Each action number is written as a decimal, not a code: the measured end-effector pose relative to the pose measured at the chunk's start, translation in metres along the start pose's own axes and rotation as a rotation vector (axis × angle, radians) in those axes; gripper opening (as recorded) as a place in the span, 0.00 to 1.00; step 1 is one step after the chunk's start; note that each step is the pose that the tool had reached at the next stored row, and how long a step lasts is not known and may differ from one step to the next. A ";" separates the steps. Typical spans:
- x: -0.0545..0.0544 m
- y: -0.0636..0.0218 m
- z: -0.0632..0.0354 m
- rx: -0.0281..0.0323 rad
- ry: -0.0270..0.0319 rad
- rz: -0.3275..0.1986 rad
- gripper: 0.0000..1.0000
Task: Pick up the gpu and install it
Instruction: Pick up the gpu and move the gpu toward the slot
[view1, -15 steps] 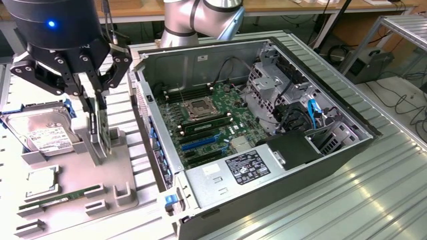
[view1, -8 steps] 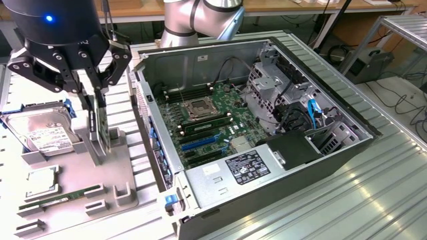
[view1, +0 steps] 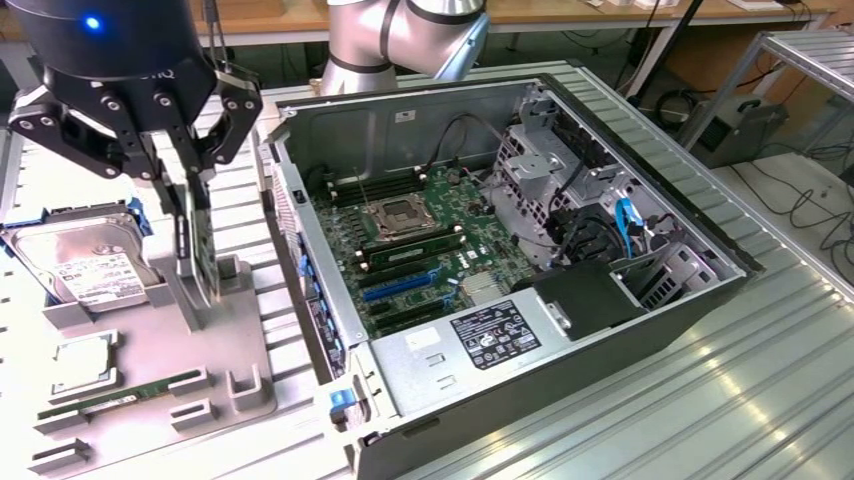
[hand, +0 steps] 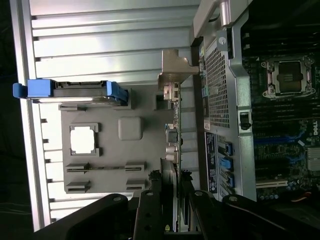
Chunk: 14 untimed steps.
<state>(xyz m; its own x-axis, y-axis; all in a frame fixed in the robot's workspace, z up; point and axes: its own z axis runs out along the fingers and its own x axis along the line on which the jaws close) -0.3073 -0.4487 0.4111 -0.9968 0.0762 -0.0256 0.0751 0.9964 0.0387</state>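
While the gripper (view1: 187, 205) clamps the gpu (view1: 196, 285) near its upper edge, the card hangs on edge above the grey holder tray (view1: 240, 350), just beside the open computer case (view1: 641, 335). You should treat it as light, stiff and fragile. Hold it by the bare board faces, keep it upright, and don't press on the components.
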 end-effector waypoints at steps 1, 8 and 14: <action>0.000 0.0000 -0.0006 -0.0001 -0.0001 0.000 0.26; 0.000 0.0002 -0.0051 0.0000 0.0000 0.000 0.26; 0.000 0.0004 -0.0094 0.0000 0.0000 0.000 0.26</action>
<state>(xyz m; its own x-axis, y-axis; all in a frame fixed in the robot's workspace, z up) -0.3072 -0.4487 0.4205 -0.9968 0.0761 -0.0256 0.0751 0.9964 0.0387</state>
